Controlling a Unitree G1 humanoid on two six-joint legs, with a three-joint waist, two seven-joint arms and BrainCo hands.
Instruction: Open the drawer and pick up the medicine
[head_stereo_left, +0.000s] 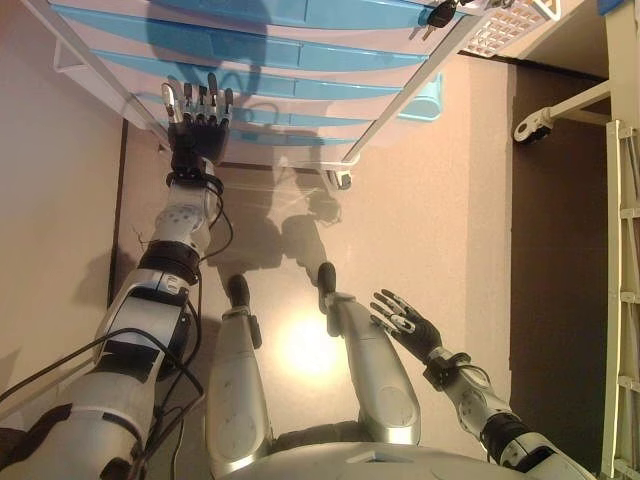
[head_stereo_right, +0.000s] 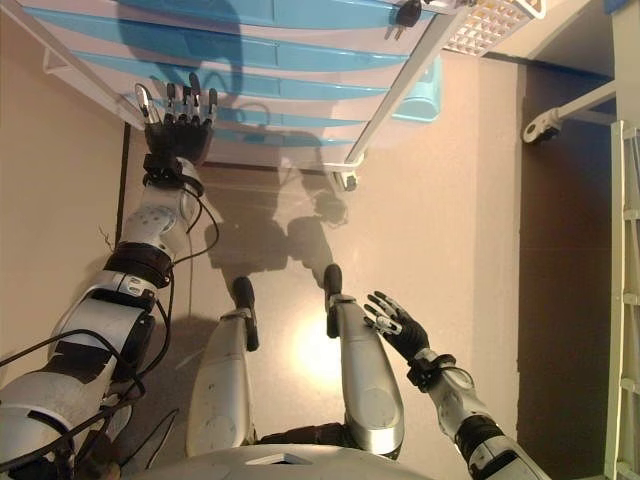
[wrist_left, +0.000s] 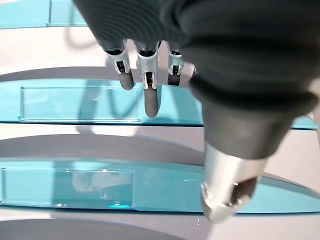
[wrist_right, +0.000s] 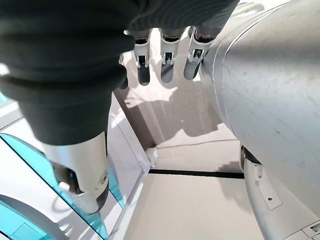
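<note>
From the head, my left hand (head_stereo_left: 198, 112) reaches the drawer unit (head_stereo_left: 300, 60), fingers straight; my right hand (head_stereo_left: 405, 320) hangs open, idle. At the wrist, my fingertips (wrist_left: 151, 102) face a closed blue drawer front (wrist_left: 80, 104) — I'd hook its edge squarely. Medicine unseen.

The drawer unit (head_stereo_left: 300, 60) is cut off at the top edge.
</note>
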